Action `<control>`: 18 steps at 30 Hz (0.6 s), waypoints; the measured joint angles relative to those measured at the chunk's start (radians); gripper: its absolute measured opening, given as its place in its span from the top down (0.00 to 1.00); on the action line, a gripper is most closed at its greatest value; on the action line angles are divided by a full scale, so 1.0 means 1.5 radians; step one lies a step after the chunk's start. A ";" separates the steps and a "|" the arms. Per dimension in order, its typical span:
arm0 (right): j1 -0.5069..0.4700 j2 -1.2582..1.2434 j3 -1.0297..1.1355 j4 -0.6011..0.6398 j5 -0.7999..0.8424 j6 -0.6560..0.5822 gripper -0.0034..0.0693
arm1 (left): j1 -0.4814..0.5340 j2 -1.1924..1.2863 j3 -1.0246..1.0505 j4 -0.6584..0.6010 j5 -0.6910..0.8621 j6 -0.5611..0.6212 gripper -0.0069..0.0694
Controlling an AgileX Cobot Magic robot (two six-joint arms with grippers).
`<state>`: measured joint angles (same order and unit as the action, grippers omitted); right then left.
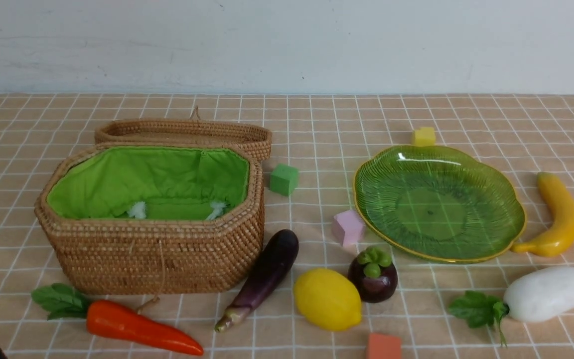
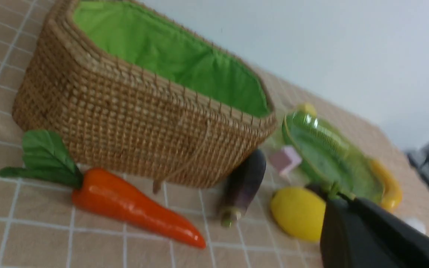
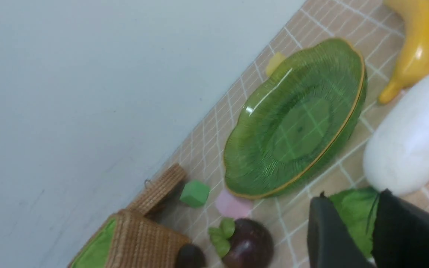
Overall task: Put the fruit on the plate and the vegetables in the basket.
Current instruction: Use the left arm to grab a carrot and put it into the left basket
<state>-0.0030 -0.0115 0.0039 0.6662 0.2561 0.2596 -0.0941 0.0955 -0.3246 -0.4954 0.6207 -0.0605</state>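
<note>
A tiled table (image 1: pixel 317 114) is seen, with everything resting on it. At its left the basket (image 1: pixel 157 254) is stood open, its lid (image 1: pixel 182 130) laid back behind it and only green lining inside. The plate (image 1: pixel 436 209) is set at the right, bare. A radish (image 1: pixel 548 293) is laid near its front, a banana (image 1: pixel 558 214) just beside its right rim. An eggplant (image 1: pixel 267 271) is leaned at the basket's front right corner, and a carrot (image 1: pixel 137 329) is laid before the basket. A lemon (image 1: pixel 327 299) is touched by a mangosteen (image 1: pixel 374 279) between basket and plate. Green (image 1: pixel 283 179), pink (image 1: pixel 348 227), yellow (image 1: pixel 423 136) and orange (image 1: pixel 383 347) cubes are scattered around. The right gripper (image 3: pixel 353 201) is held parted and empty above the radish leaves; of the left gripper (image 2: pixel 348 223) only a dark part is seen; it is empty, but whether it is open or shut cannot be told
</note>
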 joint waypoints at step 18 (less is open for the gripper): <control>0.061 0.263 -0.530 0.015 0.664 -0.482 0.88 | -0.171 0.546 -0.279 0.189 0.243 0.557 0.89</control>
<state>0.0892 0.3825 -0.7916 0.6882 1.2519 -0.4641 -0.3513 0.9147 -0.7427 -0.2122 0.9851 0.7748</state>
